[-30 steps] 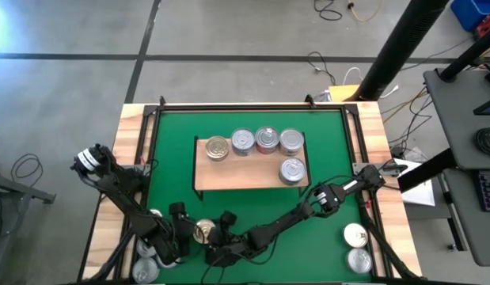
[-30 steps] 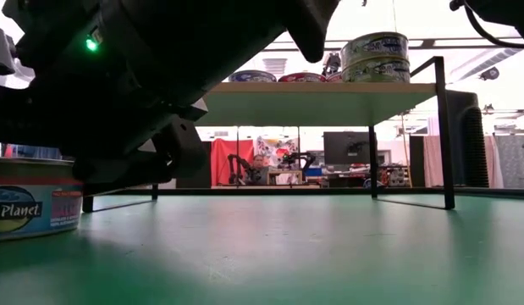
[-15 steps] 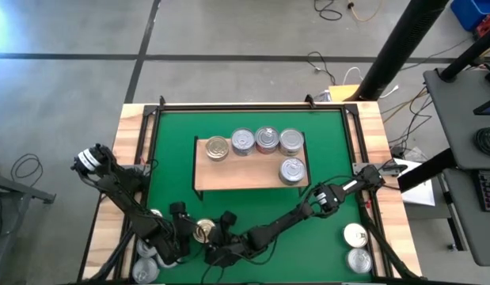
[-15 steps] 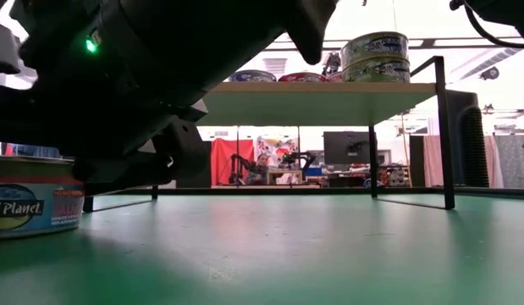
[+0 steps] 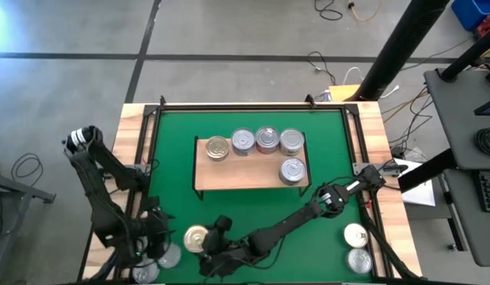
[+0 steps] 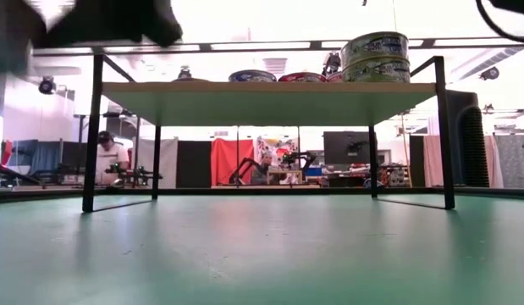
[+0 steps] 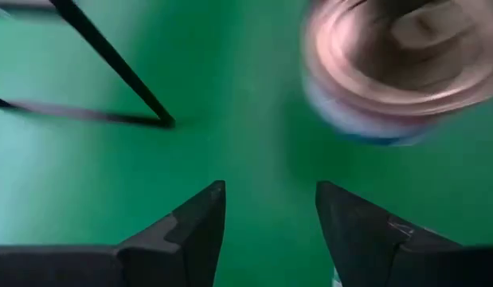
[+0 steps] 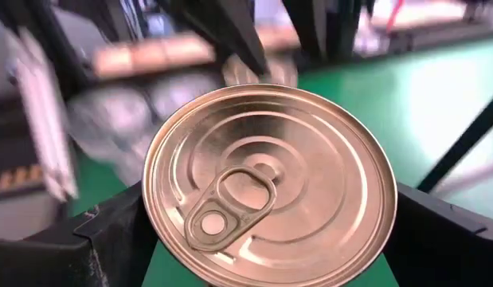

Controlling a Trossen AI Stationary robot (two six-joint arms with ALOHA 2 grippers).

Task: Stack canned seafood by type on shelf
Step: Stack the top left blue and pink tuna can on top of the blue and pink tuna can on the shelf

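My right gripper (image 5: 199,240) is shut on a gold-toned tin (image 5: 195,237) near the mat's near edge, left of centre. The tin's ringed lid with pull tab (image 8: 266,187) fills the right wrist view. My left gripper (image 5: 159,231) hangs open just left of that tin, with only green mat between its fingers (image 7: 270,231). The light-wood shelf (image 5: 241,176) stands mid-mat on black legs (image 6: 91,135). It carries a gold tin (image 5: 217,148), three tins in a far row (image 5: 267,139) and a two-high stack (image 6: 374,58). My right gripper pinches the gold tin by its round side wall (image 8: 153,219), one finger on each opposite side. The fingers come from the table's right, slanting a little down. The tin is lifted clear of the mat, lid up and roughly level.
Several tins (image 5: 169,255) (image 5: 146,273) lie at the near left corner under my left arm. Two more (image 5: 355,234) (image 5: 359,260) sit at the near right. The green mat (image 6: 270,254) in front of the shelf is bare.
Both grippers have risen. My right gripper has lifted the gold tin off the mat and carried it slightly toward the table's left edge. The tin no longer shows in the low view. My left gripper has drawn away from the tin toward the left edge.
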